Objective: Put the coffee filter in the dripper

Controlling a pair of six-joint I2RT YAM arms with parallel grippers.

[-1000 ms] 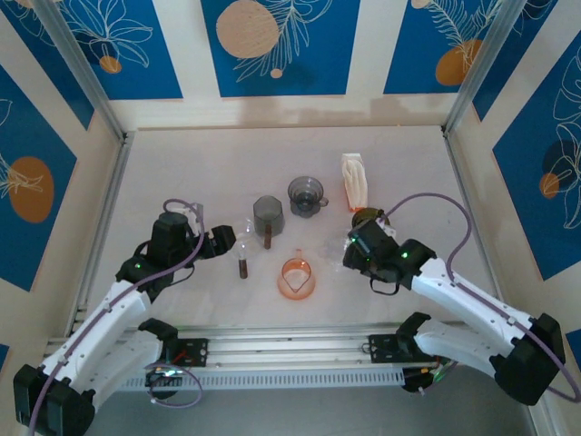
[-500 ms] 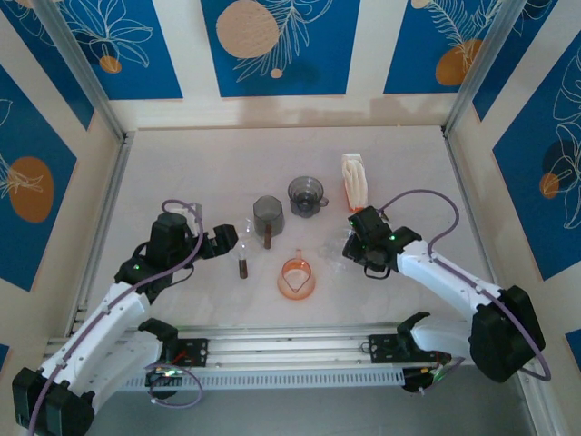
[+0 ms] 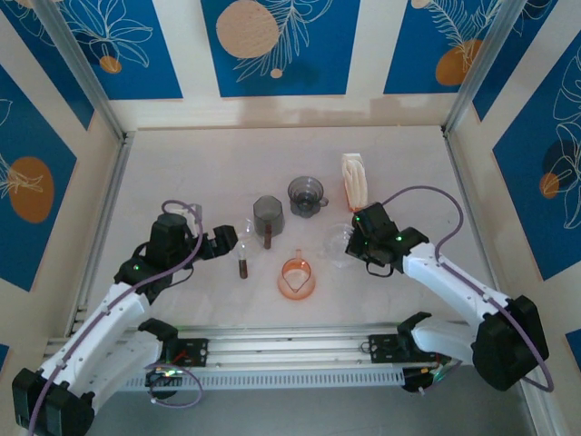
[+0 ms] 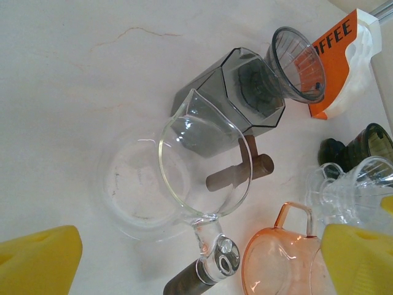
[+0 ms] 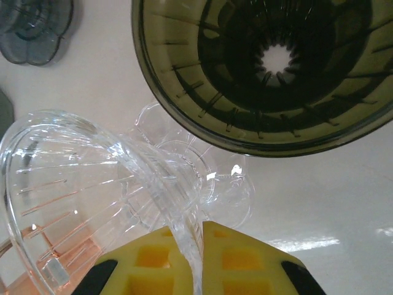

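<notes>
Since a second ago my right arm has shifted farther from its base, taking the clear dripper [image 5: 92, 184] beyond and to the right of the orange cup [image 3: 296, 277]. My right end effector [image 5: 195, 249] pinches that dripper's thin wall between its yellow pads, the cone upright. The dark dripper [image 5: 264, 67] sits just past it. The coffee filter pack [image 3: 354, 180] stands on the bench [image 3: 182, 173] farther beyond the orange cup, to its right, untouched. My left end effector [image 3: 227, 241] hangs spread wide to the left of the orange cup, by the glass server [image 4: 184, 178].
</notes>
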